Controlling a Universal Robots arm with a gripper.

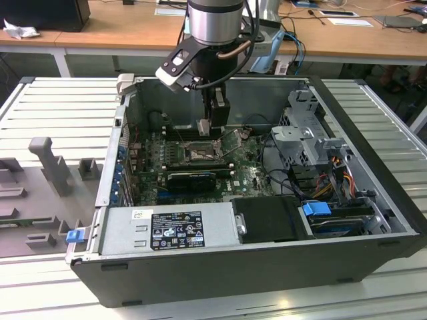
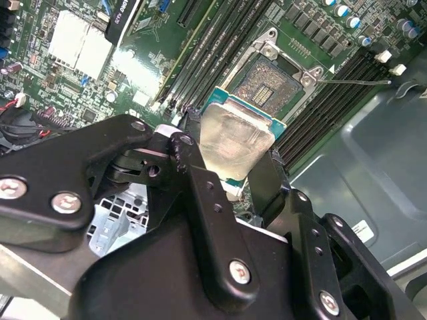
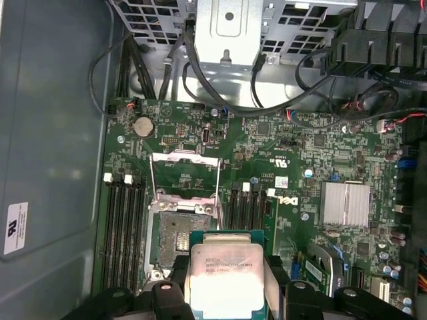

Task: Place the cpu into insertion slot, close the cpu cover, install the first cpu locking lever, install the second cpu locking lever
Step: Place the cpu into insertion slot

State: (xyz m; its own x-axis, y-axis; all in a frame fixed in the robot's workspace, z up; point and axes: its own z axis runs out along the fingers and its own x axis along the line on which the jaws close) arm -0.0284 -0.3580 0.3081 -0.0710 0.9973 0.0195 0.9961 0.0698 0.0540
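- Gripping the chip (image 2: 237, 137) in the closed claw (image 2: 233, 160), hovering near the socket (image 2: 270, 83).
- Leaving the socket bare, the cover (image 3: 185, 175) raised, a lever (image 2: 353, 81) unhooked.
- Judging all four steps undone.

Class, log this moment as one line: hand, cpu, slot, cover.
hand: shut on cpu | cpu: held near slot, not seated | insertion slot: empty | cpu cover: open
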